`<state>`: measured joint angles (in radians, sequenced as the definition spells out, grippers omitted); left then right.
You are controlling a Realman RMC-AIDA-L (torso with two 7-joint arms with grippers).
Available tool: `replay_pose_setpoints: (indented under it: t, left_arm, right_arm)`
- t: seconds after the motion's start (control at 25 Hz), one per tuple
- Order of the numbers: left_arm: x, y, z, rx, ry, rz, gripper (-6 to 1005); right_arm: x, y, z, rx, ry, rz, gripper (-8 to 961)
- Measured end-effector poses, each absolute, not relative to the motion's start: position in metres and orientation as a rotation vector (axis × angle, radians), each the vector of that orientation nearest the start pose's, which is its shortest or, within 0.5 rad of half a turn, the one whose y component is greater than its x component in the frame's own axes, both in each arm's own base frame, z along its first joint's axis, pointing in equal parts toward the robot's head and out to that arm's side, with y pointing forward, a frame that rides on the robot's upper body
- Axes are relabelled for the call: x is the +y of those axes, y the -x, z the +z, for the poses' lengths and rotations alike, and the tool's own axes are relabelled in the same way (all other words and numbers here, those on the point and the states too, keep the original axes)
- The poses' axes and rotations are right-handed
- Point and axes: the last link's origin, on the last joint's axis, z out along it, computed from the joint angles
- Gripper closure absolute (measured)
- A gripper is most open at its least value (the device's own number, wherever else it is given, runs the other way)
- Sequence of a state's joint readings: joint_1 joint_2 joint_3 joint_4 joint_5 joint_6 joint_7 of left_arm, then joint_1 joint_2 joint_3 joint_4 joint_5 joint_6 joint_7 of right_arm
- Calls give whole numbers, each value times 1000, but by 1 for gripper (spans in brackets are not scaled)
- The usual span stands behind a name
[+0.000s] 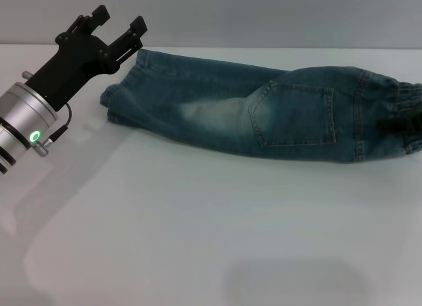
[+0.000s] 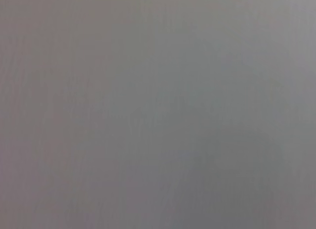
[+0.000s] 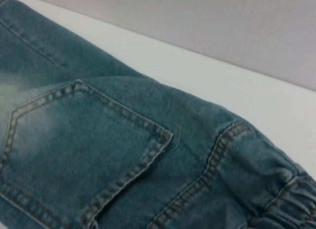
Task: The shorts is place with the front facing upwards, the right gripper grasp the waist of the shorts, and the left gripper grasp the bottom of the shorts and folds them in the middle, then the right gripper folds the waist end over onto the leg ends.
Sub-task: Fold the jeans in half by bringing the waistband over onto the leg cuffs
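Two black fingers of our left gripper (image 1: 120,22) stand apart with nothing between them, hanging just above and beside the leg ends (image 1: 122,88) at the left of the white table (image 1: 198,240). Our left wrist view gives only flat grey, so it is no help for aiming. Our right gripper does not show in the head view, and its own camera shows no fingers, so we cannot tell whether it is apart or together; that camera looks closely down on a stitched patch pocket (image 3: 84,155) and the gathered waist (image 3: 286,199), which suggests the arm sits near that end. The shorts (image 1: 264,111) lie lengthwise across the table, already doubled along their length as far as we can judge, with the waist (image 1: 402,115) at the far right and a pale faded patch (image 1: 217,111) near the middle. For the step in hand, which we take to be folding waist over leg ends, we would pinch through all layers of the elastic band, lift it only enough to free the cloth, and carry it straight left so the edges line up. We would keep the left gripper out of that path, since it hangs right where the waist should land.
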<state>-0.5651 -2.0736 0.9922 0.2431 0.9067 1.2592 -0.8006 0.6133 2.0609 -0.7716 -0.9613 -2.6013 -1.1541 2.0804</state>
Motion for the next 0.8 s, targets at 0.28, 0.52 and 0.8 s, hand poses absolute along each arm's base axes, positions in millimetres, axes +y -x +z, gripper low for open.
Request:
replay_pose_setpoints:
  t: [0.28, 0.52, 0.8]
  left_arm:
    - [374, 259, -4, -548, 1975, -1072, 168]
    - [374, 258, -5, -542, 1986, -1067, 168]
    - [370, 241, -31, -425, 2153, -1004, 169]
  right_arm:
    - [399, -300, 54, 974, 2267, -117, 356]
    - [396, -299, 54, 979, 2288, -120, 609]
    - [374, -286, 73, 980, 2360, -83, 859]
